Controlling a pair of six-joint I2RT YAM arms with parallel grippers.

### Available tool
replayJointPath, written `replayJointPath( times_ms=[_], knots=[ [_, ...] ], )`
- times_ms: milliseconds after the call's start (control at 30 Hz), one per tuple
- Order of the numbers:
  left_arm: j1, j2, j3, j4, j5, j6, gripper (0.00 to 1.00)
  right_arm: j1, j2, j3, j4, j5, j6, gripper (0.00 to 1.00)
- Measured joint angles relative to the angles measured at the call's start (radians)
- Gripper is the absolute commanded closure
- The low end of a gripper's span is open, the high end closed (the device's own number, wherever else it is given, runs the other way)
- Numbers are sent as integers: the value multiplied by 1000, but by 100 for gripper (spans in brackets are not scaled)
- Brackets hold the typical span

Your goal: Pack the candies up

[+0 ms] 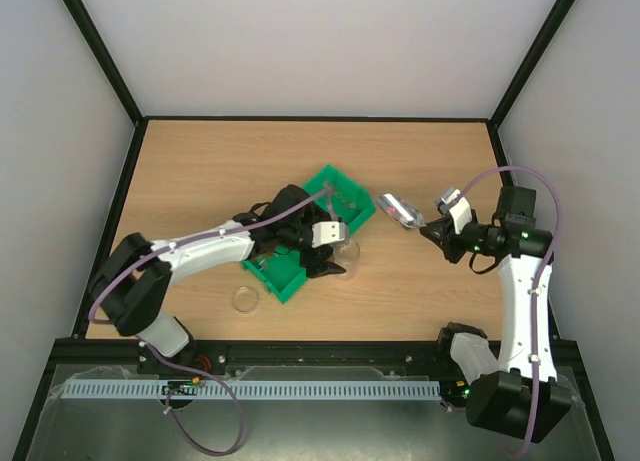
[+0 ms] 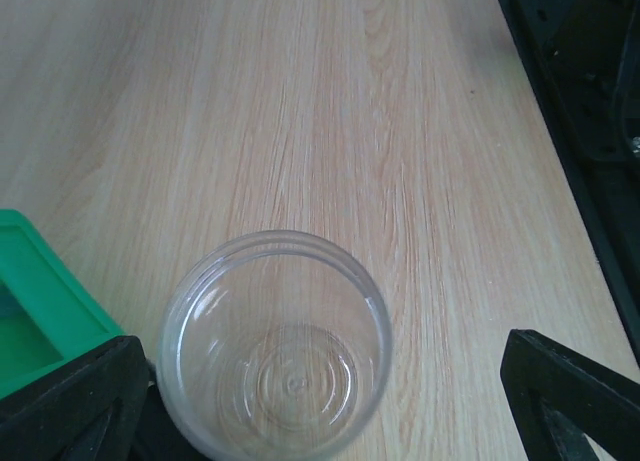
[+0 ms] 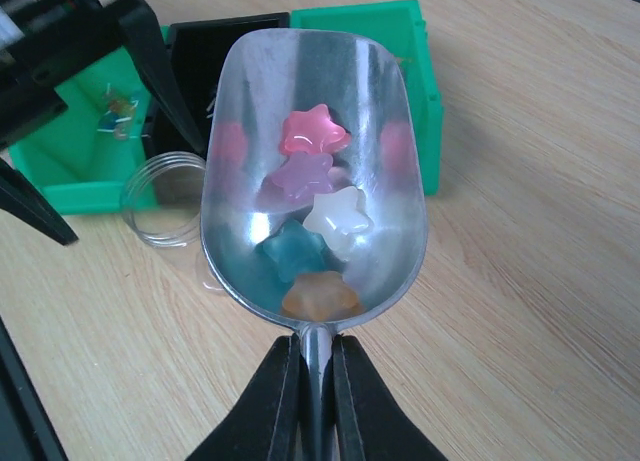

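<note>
far left of the left gripper, a clear round lid-like disc is lying on the wooden table, well apart from the fingers. the left gripper is hanging at the near-right edge of the green bin with its jaws standing wide apart. a clear plastic cup is sitting upright between its fingers. the left finger is just beside the cup wall, cannot tell if it's touching. the right finger is standing off from it. a bin corner is showing just outside the left finger.

the right gripper is clamping tight on the handle of the metal scoop, and the bowl is sticking straight out ahead of the fingers. the candies are lying in the bowl toward the handle end: five star shapes, pink, purple, white, teal and orange. the bin is sitting beyond the scoop tip and the cup ahead-left of this gripper. small bits are lying in the bin, too blurred to identify.
</note>
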Motion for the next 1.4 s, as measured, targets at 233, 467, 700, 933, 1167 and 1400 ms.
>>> replayJointPath(
  times_ms=[233, 467, 700, 933, 1167, 1400],
  knots=[
    [90, -223, -83, -84, -35, 3, 1, 64, 5, 14, -71, -21, -75, 99],
    [187, -372, -127, -55, -232, -176, 1, 156, 35, 45, -157, 9, -149, 99],
    [318, -309, -32, -117, -300, -317, 1, 201, 50, 87, -228, 69, -244, 99],
    [406, -294, -9, -156, -301, -372, 0, 276, 77, 128, -251, 164, -257, 99],
    [426, -260, 27, -179, -264, -375, 1, 375, 113, 139, -249, 253, -206, 99],
    [438, -239, 33, -189, -242, -381, 0, 434, 169, 170, -246, 327, -155, 99]
  ],
)
